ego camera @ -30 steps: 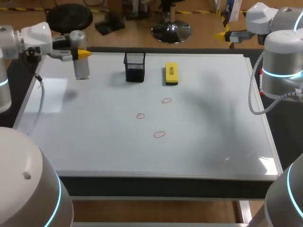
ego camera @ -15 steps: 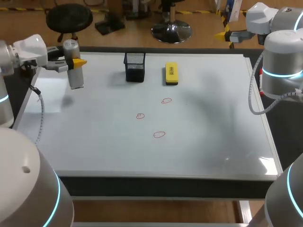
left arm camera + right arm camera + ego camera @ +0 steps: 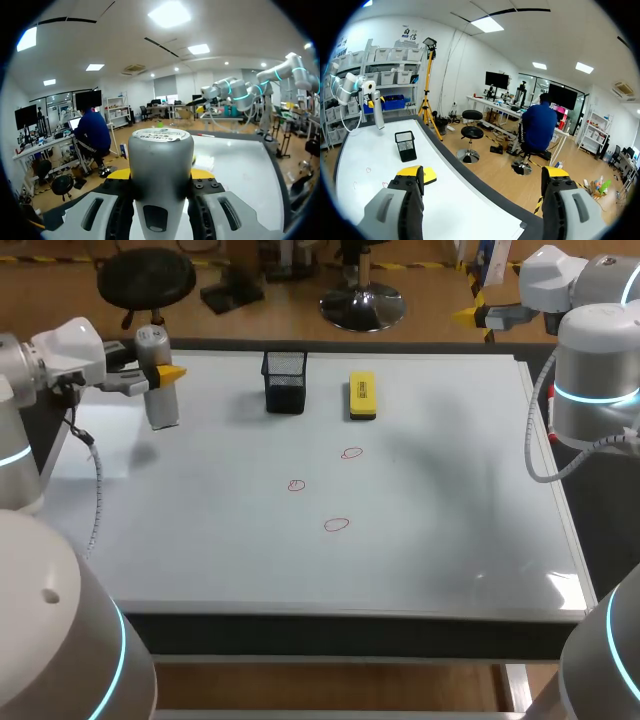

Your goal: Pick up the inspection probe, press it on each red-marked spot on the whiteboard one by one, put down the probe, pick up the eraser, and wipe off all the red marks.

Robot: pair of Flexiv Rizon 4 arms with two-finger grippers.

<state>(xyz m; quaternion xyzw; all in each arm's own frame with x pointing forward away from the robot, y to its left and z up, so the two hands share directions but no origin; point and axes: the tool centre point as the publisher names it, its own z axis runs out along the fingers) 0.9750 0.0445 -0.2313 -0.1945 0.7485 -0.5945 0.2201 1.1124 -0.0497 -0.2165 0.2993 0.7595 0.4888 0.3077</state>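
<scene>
The left gripper [image 3: 160,373] stayed clamped on the inspection probe [image 3: 162,405], having drawn it a little towards the whiteboard's [image 3: 450,540] near side, then nearly stopped. The red marks [image 3: 337,525] mid-board looked untouched, so pressing seemed yet to begin.

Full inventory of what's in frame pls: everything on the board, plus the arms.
whiteboard: 1, white, covers the table top
red marks: 3, red outlines, middle of the whiteboard
mesh cup: 1, black, near the far edge, left of the eraser
eraser: 1, yellow, near the far edge, right of the mesh cup
probe: 1, grey, roughly upright, over the far-left corner of the whiteboard
left hand: 1, yellow tips, shut on the probe
right hand: 1, yellow tips, open and empty, off the far-right corner
</scene>
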